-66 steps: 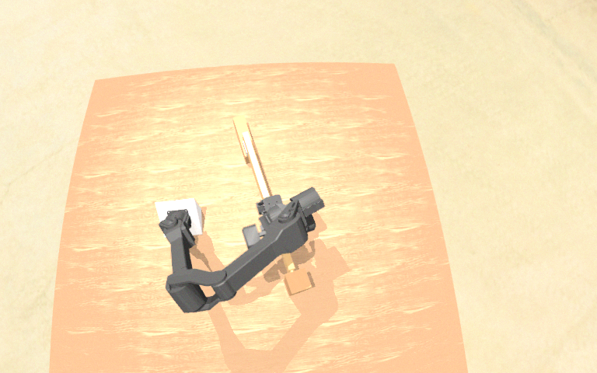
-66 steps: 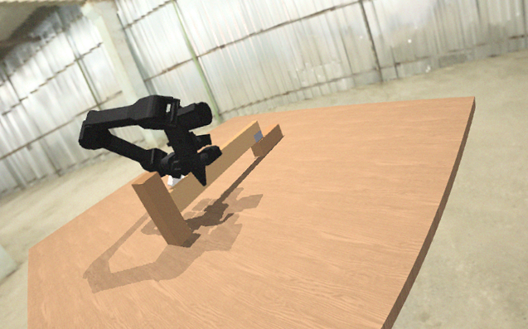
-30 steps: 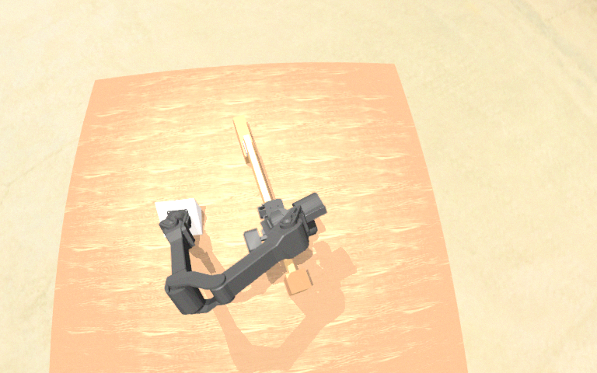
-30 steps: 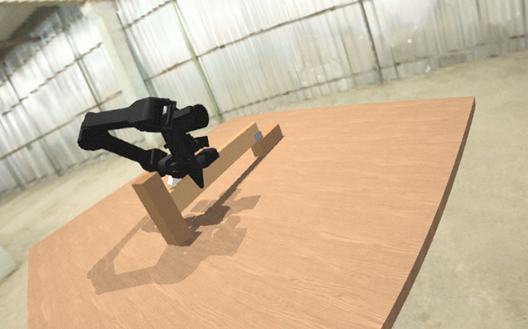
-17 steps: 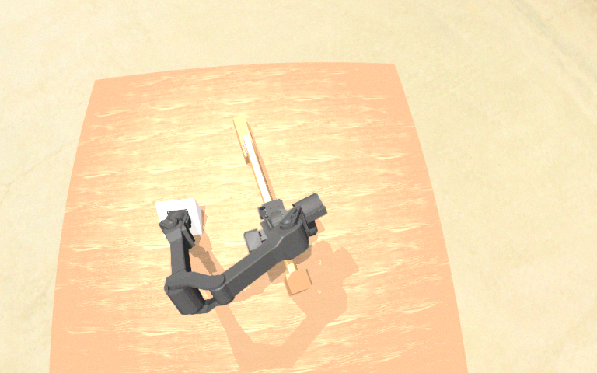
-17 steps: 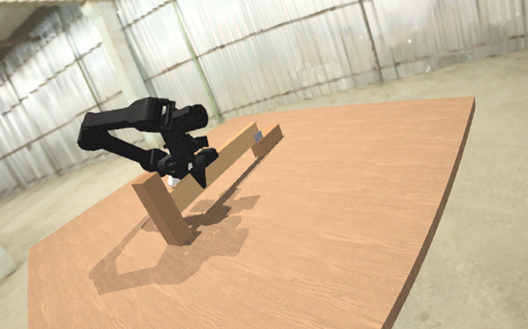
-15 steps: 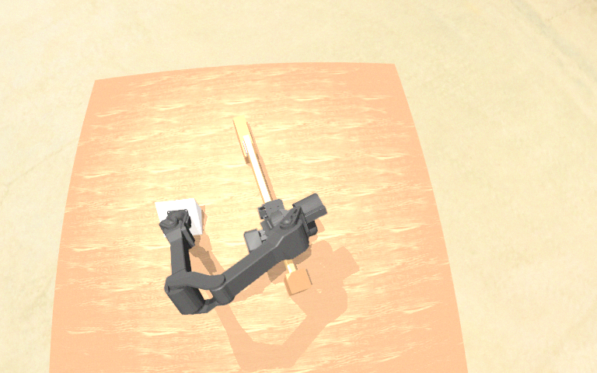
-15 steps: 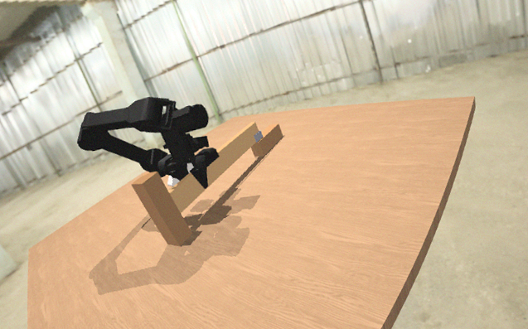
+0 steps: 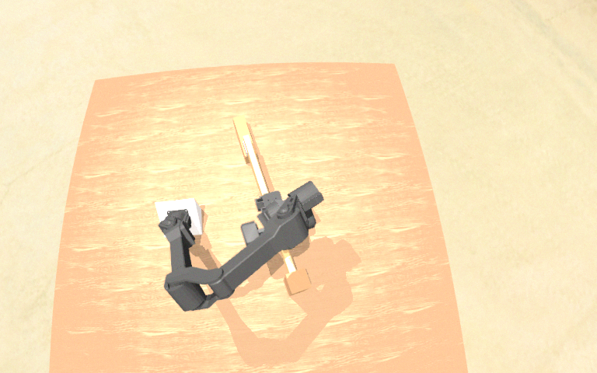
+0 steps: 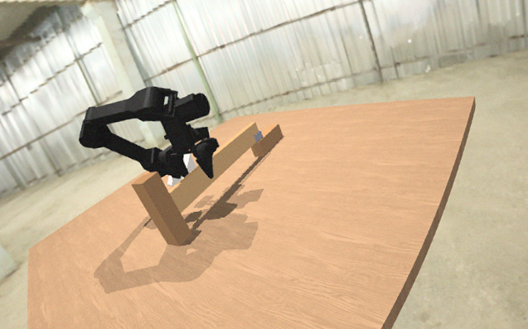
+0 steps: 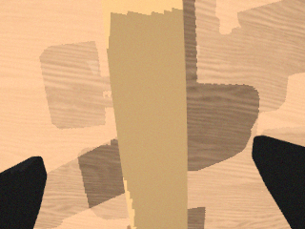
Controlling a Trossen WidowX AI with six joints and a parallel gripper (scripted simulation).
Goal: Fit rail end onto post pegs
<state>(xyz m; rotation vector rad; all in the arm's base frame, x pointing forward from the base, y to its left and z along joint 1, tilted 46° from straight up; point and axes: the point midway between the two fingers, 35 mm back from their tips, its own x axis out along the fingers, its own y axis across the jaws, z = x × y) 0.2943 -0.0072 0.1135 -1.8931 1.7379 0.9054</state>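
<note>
1. Rail [image 9: 257, 173] [image 10: 234, 149] [image 11: 150, 110]: up off the table [image 9: 374, 154] [image 10: 348, 189] [image 11: 29, 95], near end at the post [image 9: 299, 281] [image 10: 157, 209], looks about level. Far end at the bracket [image 10: 258, 136] on the footboard block [image 10: 270, 138]; exact seating can't tell.
2. Jaws: wide open, one finger each side of rail, gripping nothing.
3. Handling (judgement): stiff wood, light to moderate, long so it may swing; flat faces, moderate grip, not fragile.
4. Hold (judgement): across both side faces, nearer the post end, square to the length. If seated, no regrip; back straight up, don't brush it.
5. Counts: rail 1, post 1, block 1, bracket 1, arm [image 9: 250, 263] [image 10: 125, 112] 1. Pegs and holes: hidden, none countable.
</note>
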